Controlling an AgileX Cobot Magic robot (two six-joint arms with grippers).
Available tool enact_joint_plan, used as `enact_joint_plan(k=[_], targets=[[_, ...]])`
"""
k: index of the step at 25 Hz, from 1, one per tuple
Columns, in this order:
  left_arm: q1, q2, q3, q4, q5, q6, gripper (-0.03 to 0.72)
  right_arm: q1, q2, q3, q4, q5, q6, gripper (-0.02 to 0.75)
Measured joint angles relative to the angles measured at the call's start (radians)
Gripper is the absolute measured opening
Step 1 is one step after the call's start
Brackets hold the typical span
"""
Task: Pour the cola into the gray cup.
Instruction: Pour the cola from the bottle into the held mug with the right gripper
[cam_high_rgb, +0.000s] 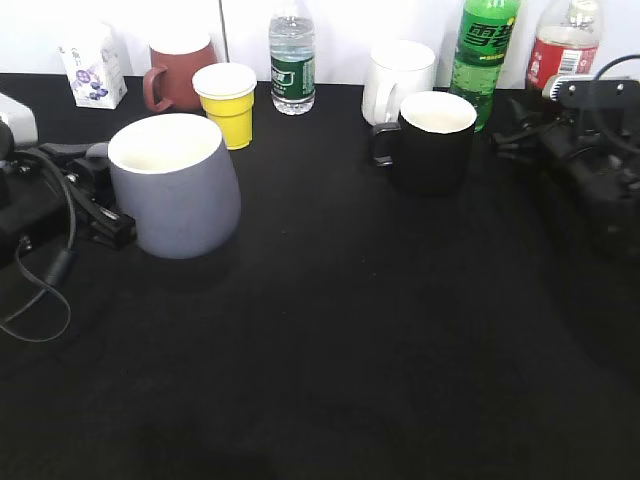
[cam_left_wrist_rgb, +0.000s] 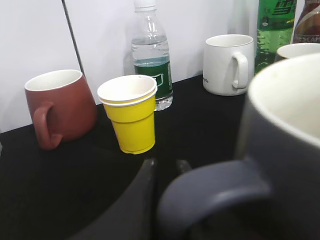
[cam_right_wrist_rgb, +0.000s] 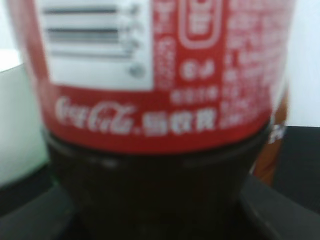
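The cola stands at the upper right, filling the right wrist view; the right gripper straddles its base, closure unclear. It looks heavy, smooth, squeezable: grip low. The gray cup, tilted at left, has the left gripper at its handle, state unclear.

Matt gray cup, clear-plastic cola.

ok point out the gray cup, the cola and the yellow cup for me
gray cup (cam_high_rgb: 185, 200): exterior view, on its outer wall.
cola (cam_right_wrist_rgb: 150, 120): right wrist view, on the red label.
yellow cup (cam_left_wrist_rgb: 133, 127): left wrist view, on its yellow side.
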Motion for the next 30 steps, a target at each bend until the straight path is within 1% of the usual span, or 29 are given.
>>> enact_joint_plan(k=[2, 4, 5, 7, 9, 10, 11, 13, 14, 17, 18, 19, 20, 21, 22, 24, 26, 28, 30], targets=[[0.0, 0.0, 0.0, 0.001, 0.0, 0.0, 0.069, 0.0, -0.118, 0.083, -0.037, 0.013, -0.009, 0.405], [0.0, 0.0, 0.0, 0.004, -0.004, 0.0, 0.069, 0.004, -0.266, 0.15, -0.134, 0.011, -0.011, 0.4], [0.0, 0.0, 0.0, 0.019, -0.01, 0.0, 0.069, 0.022, -0.33, 0.168, -0.167, 0.01, -0.012, 0.398], [0.0, 0.0, 0.0, 0.074, -0.019, 0.0, 0.069, 0.086, -0.421, 0.173, -0.249, 0.007, -0.012, 0.396], [0.0, 0.0, 0.0, 0.089, -0.021, 0.0, 0.069, 0.159, -0.445, 0.173, -0.309, 0.011, -0.012, 0.396], [0.0, 0.0, 0.0, 0.098, -0.021, 0.0, 0.069, 0.212, -0.445, 0.173, -0.357, 0.063, -0.032, 0.396], [0.0, 0.0, 0.0, 0.114, -0.023, 0.0, 0.069, 0.253, -0.445, 0.173, -0.374, 0.1, -0.078, 0.396], [0.0, 0.0, 0.0, 0.132, -0.023, 0.0, 0.069, 0.297, -0.413, 0.15, -0.443, 0.13, -0.123, 0.396], [0.0, 0.0, 0.0, 0.135, -0.023, 0.0, 0.069, 0.299, -0.383, 0.126, -0.481, 0.14, -0.151, 0.396], [0.0, 0.0, 0.0, 0.136, -0.023, 0.0, 0.069, 0.299, -0.319, 0.067, -0.494, 0.213, -0.296, 0.393], [0.0, 0.0, 0.0, 0.136, -0.019, 0.0, 0.069, 0.299, -0.296, 0.028, -0.496, 0.226, -0.403, 0.393], [0.0, 0.0, 0.0, 0.136, -0.012, 0.0, 0.069, 0.299, -0.287, 0.007, -0.504, 0.226, -0.46, 0.393], [0.0, 0.0, 0.0, 0.136, -0.008, 0.0, 0.069, 0.299, -0.286, 0.004, -0.509, 0.226, -0.491, 0.393], [0.0, 0.0, 0.0, 0.136, -0.008, 0.0, 0.069, 0.299, -0.286, -0.002, -0.54, 0.226, -0.564, 0.392], [0.0, 0.0, 0.0, 0.137, -0.008, 0.0, 0.069, 0.299, -0.286, -0.002, -0.55, 0.226, -0.579, 0.391], [0.0, 0.0, 0.0, 0.146, -0.008, 0.0, 0.069, 0.299, -0.286, -0.004, -0.602, 0.23, -0.668, 0.389], [0.0, 0.0, 0.0, 0.187, -0.003, 0.0, 0.069, 0.299, -0.286, -0.004, -0.61, 0.23, -0.769, 0.387], [0.0, 0.0, 0.0, 0.201, 0.014, 0.0, 0.069, 0.299, -0.286, -0.004, -0.61, 0.23, -0.839, 0.387], [0.0, 0.0, 0.0, 0.226, 0.034, 0.0, 0.069, 0.299, -0.286, -0.004, -0.599, 0.23, -0.955, 0.387]])
